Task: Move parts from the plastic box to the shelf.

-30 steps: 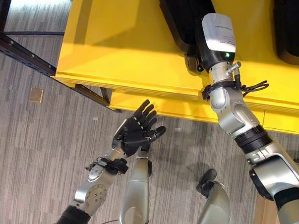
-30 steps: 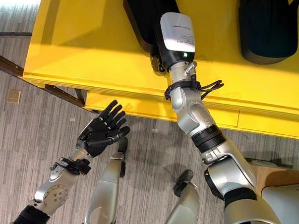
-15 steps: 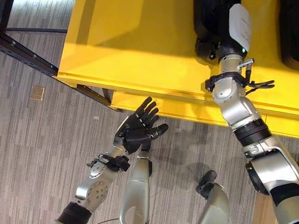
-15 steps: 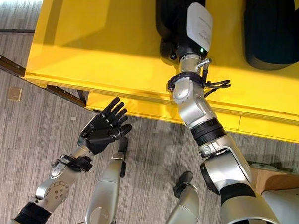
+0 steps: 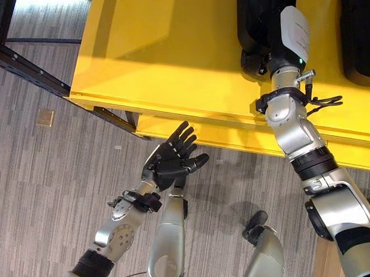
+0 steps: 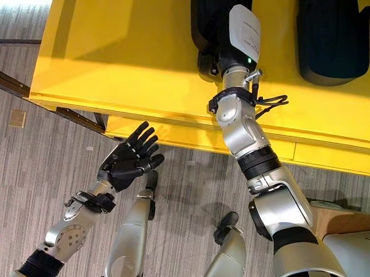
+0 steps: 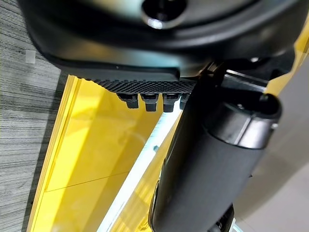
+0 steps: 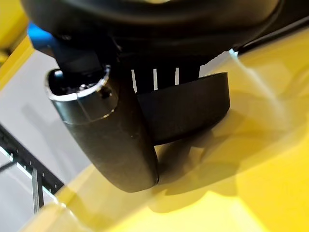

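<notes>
The part (image 5: pixel 259 22) is a black, smooth moulded piece with rounded corners and a dull sheen, lying flat on the bright yellow shelf (image 5: pixel 158 45). Seen from the right wrist, it is a thick slab with a curved rim (image 8: pixel 193 108), casting a soft shadow on the glossy yellow surface under it. The right robot hand (image 6: pixel 208 61) is on the near end of this part, its fingers over the top and its thumb (image 8: pixel 111 140) down beside the edge, curled round the part. A second black part (image 5: pixel 363 42) of the same rounded shape lies on the shelf further to the robot's right, well apart from the first.

The shelf is a flat painted board with a stepped front lip, and a lower yellow level shows just below it. The left robot hand (image 5: pixel 172 159) hangs out in front of the shelf above the grey striped carpet floor (image 5: pixel 41 187), palm inward, fingers spread and straight, holding nothing.
</notes>
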Tool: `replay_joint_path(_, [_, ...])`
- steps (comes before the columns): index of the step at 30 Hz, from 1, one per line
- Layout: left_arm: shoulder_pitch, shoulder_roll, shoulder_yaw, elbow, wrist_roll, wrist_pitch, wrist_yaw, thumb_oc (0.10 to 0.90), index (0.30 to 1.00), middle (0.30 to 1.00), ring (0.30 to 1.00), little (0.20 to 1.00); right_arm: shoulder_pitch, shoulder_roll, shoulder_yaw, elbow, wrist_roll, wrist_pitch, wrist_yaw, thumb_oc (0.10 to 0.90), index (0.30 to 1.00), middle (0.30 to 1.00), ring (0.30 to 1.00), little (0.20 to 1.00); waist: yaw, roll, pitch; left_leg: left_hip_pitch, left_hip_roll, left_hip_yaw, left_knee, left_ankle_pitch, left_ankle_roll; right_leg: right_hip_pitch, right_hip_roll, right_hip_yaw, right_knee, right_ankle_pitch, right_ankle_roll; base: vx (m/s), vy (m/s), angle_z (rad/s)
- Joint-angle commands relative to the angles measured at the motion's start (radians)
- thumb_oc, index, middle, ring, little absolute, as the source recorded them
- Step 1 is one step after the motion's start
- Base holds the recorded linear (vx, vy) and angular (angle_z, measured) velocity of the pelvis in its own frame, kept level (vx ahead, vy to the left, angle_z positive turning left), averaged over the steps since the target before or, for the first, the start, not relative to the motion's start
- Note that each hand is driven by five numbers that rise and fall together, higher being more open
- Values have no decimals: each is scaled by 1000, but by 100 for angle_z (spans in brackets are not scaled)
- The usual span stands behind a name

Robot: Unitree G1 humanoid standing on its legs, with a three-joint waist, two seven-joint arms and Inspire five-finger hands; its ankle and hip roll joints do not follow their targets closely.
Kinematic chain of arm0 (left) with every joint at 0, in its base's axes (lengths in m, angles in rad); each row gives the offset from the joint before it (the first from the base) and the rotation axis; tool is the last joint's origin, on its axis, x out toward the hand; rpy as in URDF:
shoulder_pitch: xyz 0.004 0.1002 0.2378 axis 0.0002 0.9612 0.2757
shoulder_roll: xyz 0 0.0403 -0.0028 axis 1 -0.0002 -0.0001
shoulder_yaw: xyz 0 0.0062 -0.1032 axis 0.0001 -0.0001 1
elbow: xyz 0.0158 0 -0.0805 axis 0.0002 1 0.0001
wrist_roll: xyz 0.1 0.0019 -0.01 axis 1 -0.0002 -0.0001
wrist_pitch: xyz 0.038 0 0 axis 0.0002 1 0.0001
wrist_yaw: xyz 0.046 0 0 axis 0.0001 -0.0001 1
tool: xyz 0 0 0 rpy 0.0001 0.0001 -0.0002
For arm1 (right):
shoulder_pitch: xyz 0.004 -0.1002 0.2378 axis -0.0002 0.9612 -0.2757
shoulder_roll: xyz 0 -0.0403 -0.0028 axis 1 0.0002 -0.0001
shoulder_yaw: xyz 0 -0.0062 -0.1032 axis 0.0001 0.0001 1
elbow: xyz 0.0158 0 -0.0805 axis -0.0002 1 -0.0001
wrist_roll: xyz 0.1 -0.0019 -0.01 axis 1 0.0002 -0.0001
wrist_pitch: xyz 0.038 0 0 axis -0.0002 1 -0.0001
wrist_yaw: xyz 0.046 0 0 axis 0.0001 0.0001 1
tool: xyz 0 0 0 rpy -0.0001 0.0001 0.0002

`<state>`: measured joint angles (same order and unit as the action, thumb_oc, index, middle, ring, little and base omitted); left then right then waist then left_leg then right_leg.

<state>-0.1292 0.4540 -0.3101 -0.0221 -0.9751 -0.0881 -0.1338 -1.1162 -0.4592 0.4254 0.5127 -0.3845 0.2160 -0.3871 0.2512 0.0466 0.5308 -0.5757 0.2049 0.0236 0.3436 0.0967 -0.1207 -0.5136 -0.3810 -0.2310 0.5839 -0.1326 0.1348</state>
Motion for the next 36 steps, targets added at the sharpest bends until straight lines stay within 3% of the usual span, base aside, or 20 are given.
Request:
replay_joint_path(1, [-22,2,-8,-158,-3,-68,-38,900,1000,1000,1000,1000,-47,-28,48,-62,-78,-19,73,400,300,300,300,300,36,28,-11,13,-59,41,54,-130,90,16,73,-52,40,-46,-69,0,0,0])
replay_joint_path(6, [-9,9,-6,-162,1,-67,-49,900,1000,1000,1000,1000,-31,-34,91,-119,-69,17,142,400,300,300,300,300,35,18,-11,22,-54,44,53,-130,88,25,76,-54,30,-39,-67,3,-7,0])
replay_joint_path(13, [-5,4,-3,-163,8,-67,-52,900,1000,1000,1000,1000,19,-7,87,-151,19,51,113,400,300,300,300,300,26,15,-11,29,-50,48,59,-135,88,27,75,-47,29,-38,-67,0,0,0])
replay_joint_path(24, [-6,-9,-2,-167,30,-75,-35,900,1000,1000,1000,1000,71,13,52,-168,106,49,85,400,300,300,300,300,16,19,-11,32,-52,53,56,-135,89,21,77,-40,34,-40,-69,0,0,0])
replay_joint_path(28, [-13,-13,-3,-168,37,-75,-31,900,1000,1000,1000,1000,94,27,30,-161,148,-6,73,400,300,300,300,300,11,24,-11,33,-53,54,55,-134,90,18,77,-35,35,-39,-70,0,0,0])
replay_joint_path(29, [-15,-13,-4,-170,33,-74,-29,900,1000,1000,1000,1000,96,27,28,-165,173,-21,77,451,371,371,371,371,10,25,-11,32,-54,54,56,-134,89,18,77,-34,36,-40,-70,0,0,0])
replay_joint_path(30, [-16,-14,-3,-171,32,-72,-29,900,1000,1000,1000,1000,101,32,24,-173,185,-35,84,869,956,956,956,956,9,26,-11,33,-56,54,58,-135,90,18,77,-34,37,-40,-70,0,0,0])
replay_joint_path(31, [-14,-15,-3,-171,34,-71,-32,900,1000,1000,1000,1000,104,36,21,-181,193,-34,89,900,1000,1000,1000,1000,9,27,-11,33,-56,54,59,-135,90,18,76,-33,38,-40,-71,0,0,0])
replay_joint_path(33, [-12,-17,-3,-172,31,-67,-36,900,1000,1000,1000,1000,107,40,20,-192,233,-51,120,900,1000,1000,1000,1000,8,29,-11,36,-57,55,60,-136,90,19,76,-31,39,-42,-72,0,0,0])
replay_joint_path(36, [-8,-21,-6,-171,28,-68,-35,900,1000,1000,1000,1000,122,48,29,-223,225,-28,142,900,1000,1000,1000,1000,6,31,-11,42,-59,58,62,-138,90,22,74,-29,42,-43,-74,0,0,0])
